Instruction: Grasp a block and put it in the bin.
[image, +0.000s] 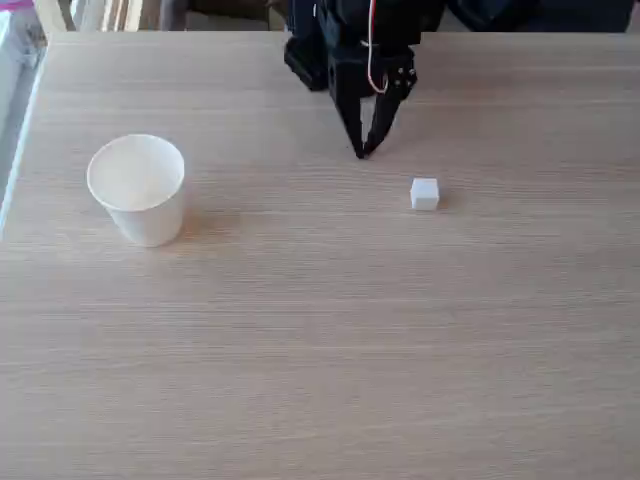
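light wood table (320, 350), white paper cup (137, 190) left, small white cube (424, 193) right

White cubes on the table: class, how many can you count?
1. The white cube lies on the table, right of the paper cup and just right of the tool.

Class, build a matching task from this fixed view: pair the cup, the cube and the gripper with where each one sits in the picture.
Things:
1. paper cup
2. white cube
3. gripper

Places:
A. top centre, tips pointing down at the table
B. left side, upright, mouth open
C. right of centre, alone on the wood

Pairs: 1-B, 2-C, 3-A
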